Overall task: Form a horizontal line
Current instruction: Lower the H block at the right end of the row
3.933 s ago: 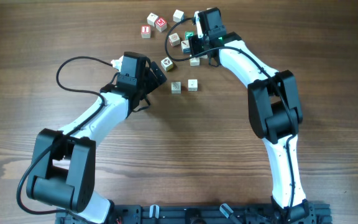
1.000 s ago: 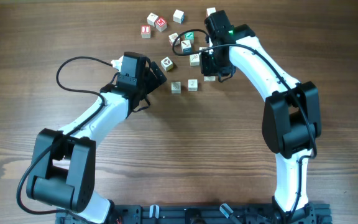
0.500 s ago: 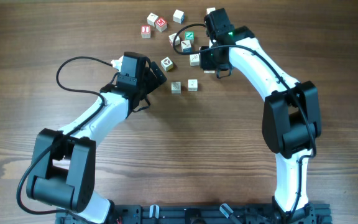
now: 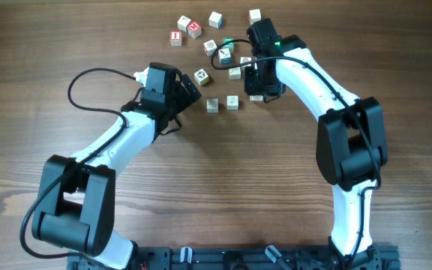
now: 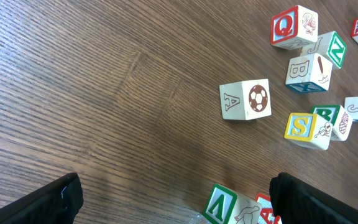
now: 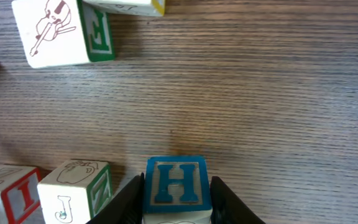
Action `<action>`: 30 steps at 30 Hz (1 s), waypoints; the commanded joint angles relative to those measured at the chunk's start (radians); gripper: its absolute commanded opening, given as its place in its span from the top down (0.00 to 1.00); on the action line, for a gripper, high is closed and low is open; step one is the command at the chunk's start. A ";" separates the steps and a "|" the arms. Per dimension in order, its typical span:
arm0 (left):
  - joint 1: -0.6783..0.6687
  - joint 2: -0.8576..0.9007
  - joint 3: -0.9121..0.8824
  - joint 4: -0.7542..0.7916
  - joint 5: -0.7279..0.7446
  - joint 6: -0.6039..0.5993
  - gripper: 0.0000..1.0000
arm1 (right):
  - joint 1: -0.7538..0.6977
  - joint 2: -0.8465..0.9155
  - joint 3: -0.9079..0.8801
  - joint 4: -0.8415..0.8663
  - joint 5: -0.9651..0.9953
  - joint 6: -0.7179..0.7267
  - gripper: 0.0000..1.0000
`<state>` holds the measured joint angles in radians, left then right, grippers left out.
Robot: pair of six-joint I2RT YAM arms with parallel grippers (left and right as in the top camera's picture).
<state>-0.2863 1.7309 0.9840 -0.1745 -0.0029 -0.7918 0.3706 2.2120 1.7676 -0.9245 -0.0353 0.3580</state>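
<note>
Two pale cubes (image 4: 232, 102) lie side by side mid-table as a short row. In the right wrist view these are a red I cube (image 6: 5, 194) and a J cube (image 6: 73, 190). My right gripper (image 4: 259, 91) (image 6: 176, 193) is shut on a blue H cube (image 6: 176, 182), low over the wood just right of the J cube. One dark finger stands in the gap between them. The H cube (image 4: 255, 97) lines up with the row. My left gripper (image 4: 191, 88) (image 5: 179, 202) is open and empty, left of the row.
Loose letter cubes are scattered behind the row: a soccer-ball A cube (image 5: 245, 99), a red Q cube (image 5: 294, 27), a yellow S cube (image 5: 306, 127) and a green E cube (image 6: 61, 34). More cubes (image 4: 186, 28) lie at the far edge.
My right gripper has come a little nearer with the H cube, down to the right end of the two-cube row. The left arm has not moved.
</note>
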 commanded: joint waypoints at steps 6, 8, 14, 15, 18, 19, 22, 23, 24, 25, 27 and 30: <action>0.001 0.009 -0.012 0.003 -0.014 -0.002 0.00 | 0.014 0.008 -0.010 -0.012 -0.017 -0.227 0.57; 0.001 0.009 -0.012 0.003 -0.014 -0.002 0.00 | 0.017 0.008 -0.010 -0.012 -0.064 -0.222 0.57; 0.001 0.009 -0.012 0.003 -0.014 -0.002 0.00 | 0.019 0.013 -0.010 -0.003 -0.064 -0.086 0.61; 0.001 0.009 -0.012 0.004 -0.014 -0.002 0.00 | 0.019 0.013 -0.009 -0.003 -0.051 -0.064 0.62; 0.001 0.009 -0.012 0.011 -0.014 -0.002 0.00 | 0.019 0.013 -0.008 -0.003 -0.023 -0.036 0.63; 0.001 0.010 -0.012 0.014 -0.014 -0.002 0.04 | 0.018 0.013 -0.007 -0.003 -0.023 -0.036 0.63; 0.001 0.011 -0.012 0.014 -0.014 -0.001 0.57 | 0.018 0.013 0.003 -0.005 -0.024 -0.022 0.63; 0.001 0.012 -0.012 0.014 -0.014 -0.001 0.75 | 0.018 0.011 0.008 -0.008 -0.024 -0.014 0.63; 0.001 0.013 -0.012 0.015 -0.014 -0.001 0.91 | 0.017 0.008 0.013 -0.009 -0.024 -0.014 0.63; 0.001 0.014 -0.012 0.015 -0.015 0.003 0.96 | 0.017 0.005 0.018 -0.009 -0.024 -0.014 0.63; 0.001 0.017 -0.012 0.023 -0.014 0.061 0.96 | 0.016 -0.008 0.022 -0.006 -0.020 -0.004 0.63; -0.003 0.027 -0.012 0.030 -0.009 0.233 0.96 | 0.007 -0.032 0.022 -0.014 0.049 0.077 0.65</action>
<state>-0.2863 1.7325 0.9833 -0.1513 -0.0029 -0.7387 0.3855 2.2120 1.7676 -0.9310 -0.0685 0.3435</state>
